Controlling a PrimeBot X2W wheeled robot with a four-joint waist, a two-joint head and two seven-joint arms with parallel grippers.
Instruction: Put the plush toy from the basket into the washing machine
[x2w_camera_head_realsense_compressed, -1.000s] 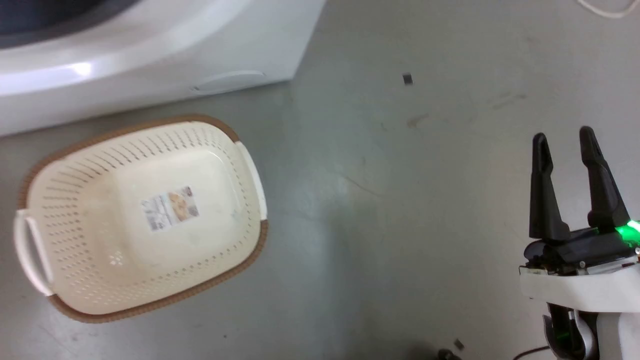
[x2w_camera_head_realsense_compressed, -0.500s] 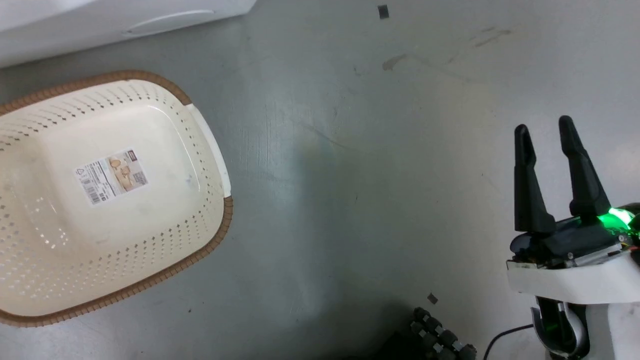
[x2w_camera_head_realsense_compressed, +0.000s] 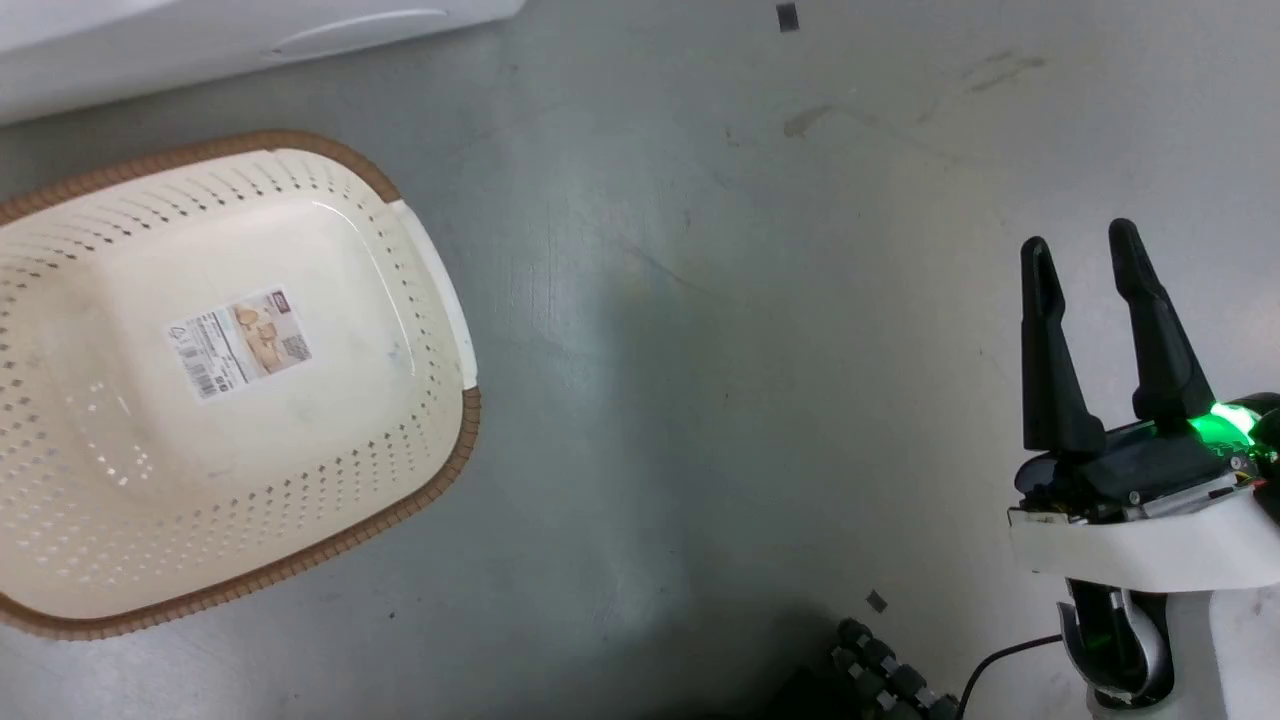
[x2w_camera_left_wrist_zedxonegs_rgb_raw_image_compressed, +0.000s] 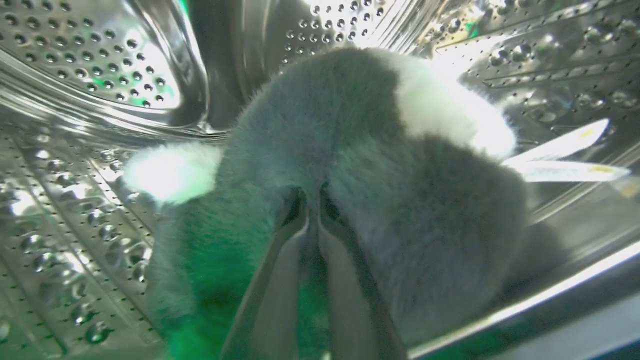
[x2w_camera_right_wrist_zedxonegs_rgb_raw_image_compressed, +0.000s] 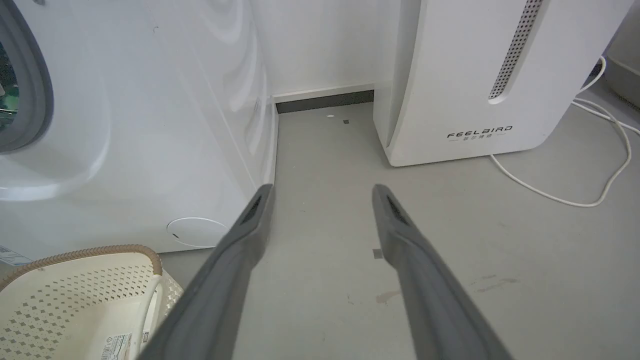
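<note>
In the left wrist view the grey-and-white plush toy (x2w_camera_left_wrist_zedxonegs_rgb_raw_image_compressed: 360, 165) hangs inside the washing machine's shiny perforated drum (x2w_camera_left_wrist_zedxonegs_rgb_raw_image_compressed: 90, 65), and my left gripper (x2w_camera_left_wrist_zedxonegs_rgb_raw_image_compressed: 312, 200) is shut on its fur. The cream basket (x2w_camera_head_realsense_compressed: 215, 370) with the brown rim lies on the floor at the left of the head view, with nothing in it but its label; it is also at the lower left of the right wrist view (x2w_camera_right_wrist_zedxonegs_rgb_raw_image_compressed: 75, 300). The washing machine's white front (x2w_camera_right_wrist_zedxonegs_rgb_raw_image_compressed: 150, 125) rises behind it. My right gripper (x2w_camera_head_realsense_compressed: 1080, 260) hovers open at the right, holding nothing (x2w_camera_right_wrist_zedxonegs_rgb_raw_image_compressed: 322, 192).
A white FEELBIRD appliance (x2w_camera_right_wrist_zedxonegs_rgb_raw_image_compressed: 480, 75) stands at the back right with a white cable (x2w_camera_right_wrist_zedxonegs_rgb_raw_image_compressed: 600, 165) trailing over the grey floor. Small dark specks (x2w_camera_head_realsense_compressed: 787, 15) lie on the floor. A black ribbed part (x2w_camera_head_realsense_compressed: 880, 665) of my base is at the bottom edge.
The head camera tilted down and shifted, so the basket slid left and the washer's front rose toward the top edge. My right gripper stays open in about the same place.
</note>
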